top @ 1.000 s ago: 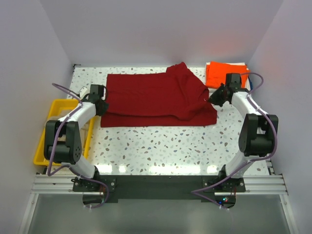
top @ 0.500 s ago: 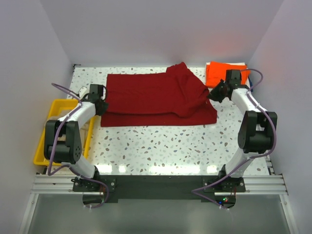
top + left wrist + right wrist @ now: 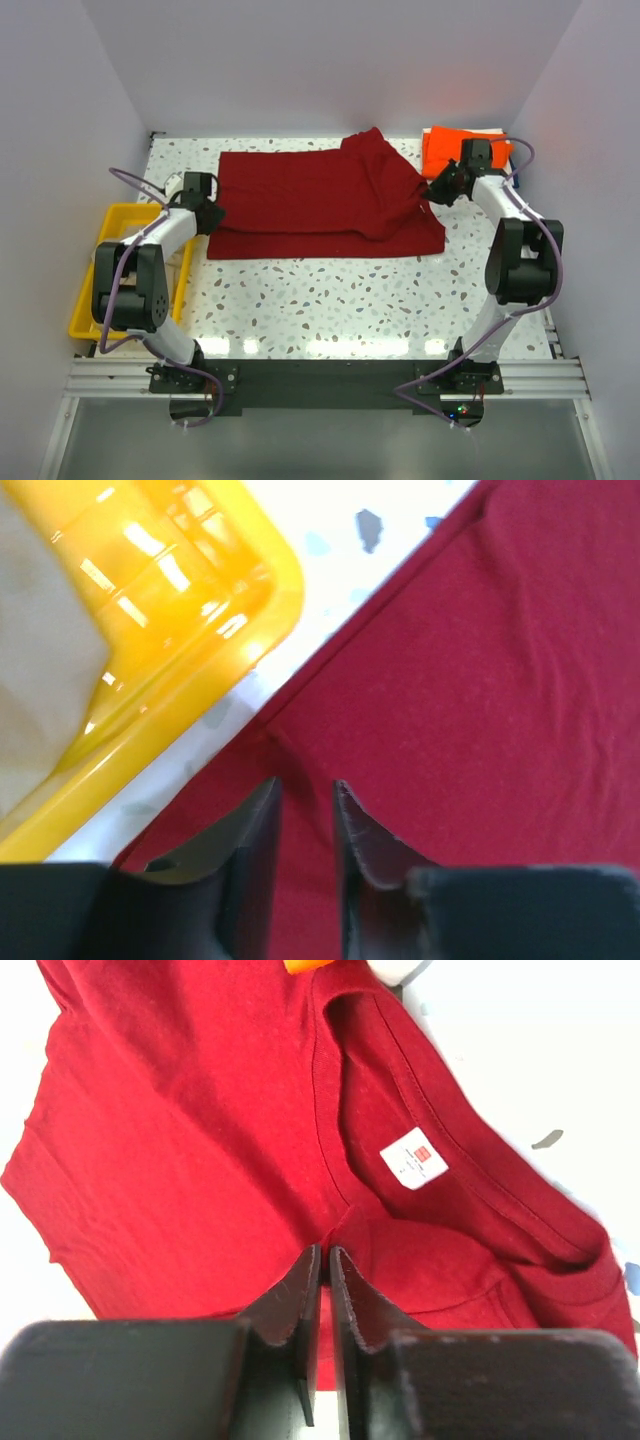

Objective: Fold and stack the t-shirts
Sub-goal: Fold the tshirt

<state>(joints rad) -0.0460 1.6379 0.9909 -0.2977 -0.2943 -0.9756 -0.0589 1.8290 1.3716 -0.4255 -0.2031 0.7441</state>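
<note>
Dark red t-shirt (image 3: 310, 200) is nipped at collar edge by right pincer (image 3: 325, 1252).

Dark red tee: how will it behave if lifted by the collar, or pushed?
Probably floppy: the dark red t-shirt lies in soft folds and wrinkles, so it should drape from any pinch point. Likely light: its thin layers lie flat on the table. Pushed, it would probably bunch rather than slide whole.

**A:** The label (image 3: 413, 1158) on the dark red tee (image 3: 180, 1130) has print too small to read!

**B:** And the orange tee (image 3: 305, 965) is clipped by the top edge. The yellow tray (image 3: 270, 590) and its beige cloth (image 3: 40, 660) run off left.
</note>
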